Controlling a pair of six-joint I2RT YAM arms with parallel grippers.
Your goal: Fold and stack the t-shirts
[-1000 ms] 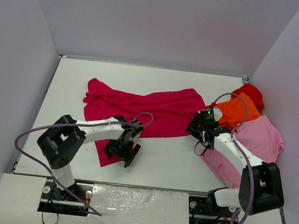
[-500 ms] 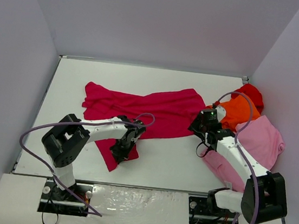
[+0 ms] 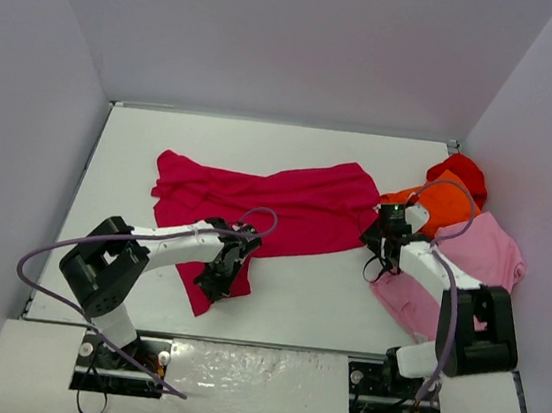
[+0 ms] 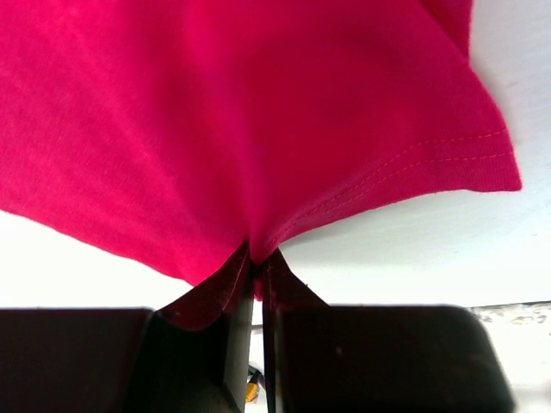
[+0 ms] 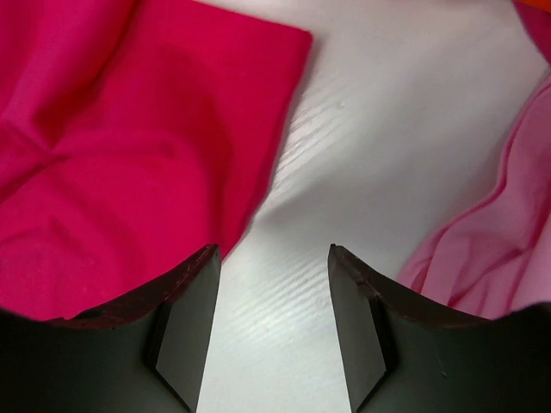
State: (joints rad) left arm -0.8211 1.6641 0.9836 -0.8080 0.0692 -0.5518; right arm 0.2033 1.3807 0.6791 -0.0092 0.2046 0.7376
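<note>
- jaws of left gripper (image 4: pixel 256 258) pinch shut on edge of crimson-magenta soft cloth t-shirt (image 4: pixel 258 112)
- jaws of right gripper (image 5: pixel 271 258) stand parted, holding nothing, above white surface (image 5: pixel 362 129)

We see red shirt (image 3: pixel 458 173) mostly hidden by orange shirt (image 3: pixel 440 202), pink shirt (image 3: pixel 487 255) partly behind right arm (image 3: pixel 429 270), crimson shirt (image 4: pixel 258 112) cropped by left wrist view.

You see the whole table (image 3: pixel 306 291) from above-behind; both wrist cameras look down close on the crimson t-shirt (image 4: pixel 258 103).
</note>
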